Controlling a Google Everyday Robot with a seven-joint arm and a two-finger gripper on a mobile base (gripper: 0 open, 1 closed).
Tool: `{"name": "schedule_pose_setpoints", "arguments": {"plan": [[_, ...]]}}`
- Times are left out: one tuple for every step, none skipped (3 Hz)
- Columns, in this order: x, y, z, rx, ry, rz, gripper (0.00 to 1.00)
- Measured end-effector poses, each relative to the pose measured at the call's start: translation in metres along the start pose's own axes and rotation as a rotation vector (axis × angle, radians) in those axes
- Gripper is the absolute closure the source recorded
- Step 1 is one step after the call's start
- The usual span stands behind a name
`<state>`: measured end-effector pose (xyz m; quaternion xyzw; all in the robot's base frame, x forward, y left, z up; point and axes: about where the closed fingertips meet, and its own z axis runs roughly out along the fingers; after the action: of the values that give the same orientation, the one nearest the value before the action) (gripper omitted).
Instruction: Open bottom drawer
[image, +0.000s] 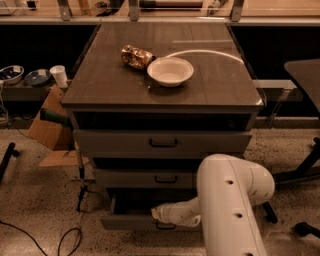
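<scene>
The bottom drawer (129, 222) is the lowest grey front of the cabinet, with a small dark bar handle (165, 227) at its centre. It stands partly pulled out, and a dark gap of its interior (135, 202) shows behind the front. My gripper (157, 215) sits at the end of the white arm (225, 200), right at the top edge of the drawer front, just above the handle. The arm reaches in from the lower right and hides the right part of the drawer.
The middle drawer (125, 178) and the wide top drawer (115, 142) look closed. A white bowl (170, 71) and a crumpled snack bag (136, 56) lie on the cabinet top. A cardboard box (47, 132) and floor cables (70, 240) lie left; a chair base (300, 170) stands right.
</scene>
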<state>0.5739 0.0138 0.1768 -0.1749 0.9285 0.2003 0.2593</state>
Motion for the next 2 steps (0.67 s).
{"name": "schedule_pose_setpoints", "arguments": {"plan": [[0.0197,0.0029,-0.0066,0.006,0.066,-0.027,1.00],[0.0202,0.0083,-0.0090,0.007,0.100,-0.062,1.00]]}}
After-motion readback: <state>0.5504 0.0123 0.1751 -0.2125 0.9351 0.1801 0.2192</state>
